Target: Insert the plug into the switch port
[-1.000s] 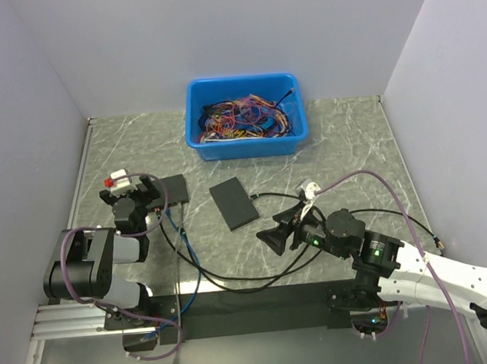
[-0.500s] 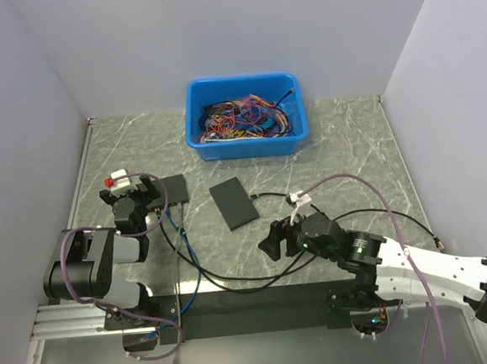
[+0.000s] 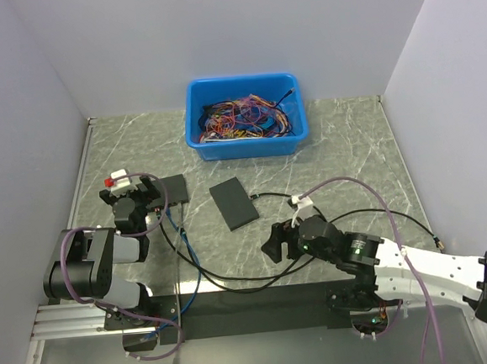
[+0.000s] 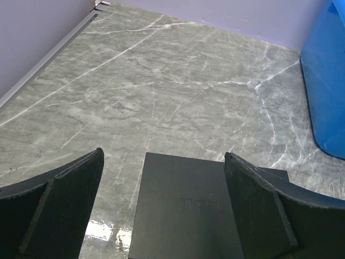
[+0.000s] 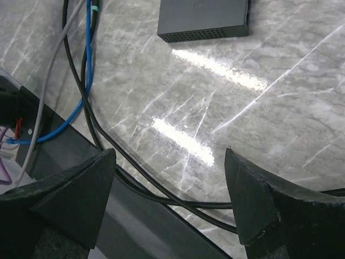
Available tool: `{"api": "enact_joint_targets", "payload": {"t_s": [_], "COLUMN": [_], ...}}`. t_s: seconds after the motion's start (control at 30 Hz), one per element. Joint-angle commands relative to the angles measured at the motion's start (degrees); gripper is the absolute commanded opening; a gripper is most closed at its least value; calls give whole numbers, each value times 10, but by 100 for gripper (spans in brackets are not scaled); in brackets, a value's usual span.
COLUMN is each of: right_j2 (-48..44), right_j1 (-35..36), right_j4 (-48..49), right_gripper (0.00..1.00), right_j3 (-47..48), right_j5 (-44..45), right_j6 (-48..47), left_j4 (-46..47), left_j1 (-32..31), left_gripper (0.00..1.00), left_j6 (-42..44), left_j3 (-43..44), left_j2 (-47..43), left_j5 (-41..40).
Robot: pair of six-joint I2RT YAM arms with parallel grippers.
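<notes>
Since the earlier frame the right arm has swung lower and nearer, and the right gripper (image 3: pixel 271 243) now hangs over the table (image 3: pixel 342 149) near centre. Its fingers stand wide apart with nothing between them; black cables (image 5: pixel 161 199) run beneath.

The left gripper (image 3: pixel 152 196) is unchanged at the left, fingers spread fully and empty, with a black slab (image 4: pixel 186 208) just ahead of them.

The charcoal box (image 3: pixel 233 203) carrying the switch port lies mid-table, far of the right gripper; its socket row cannot be made out. The plug (image 3: pixel 254 196) lies just right of the box, apart from both grippers. A blue bin (image 3: pixel 249 146) of wires sits at the far side.
</notes>
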Motion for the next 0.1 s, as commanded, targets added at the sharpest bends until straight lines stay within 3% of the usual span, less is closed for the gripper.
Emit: {"api": "enact_joint_targets", "payload": {"t_s": [0.0, 0.07], "right_j2": [-10, -26], "right_j1": [4, 4], "right_j4": [23, 36], "right_gripper": [88, 88], "right_j3": [18, 11], "right_j5": [2, -8], "right_j6": [-14, -25], "left_j4": [22, 21], "left_j1": [-2, -2], "left_gripper": [99, 99], "left_j6": [8, 8], "left_j3": [13, 13], "left_j2": [-4, -4], "left_j5": [8, 8]}}
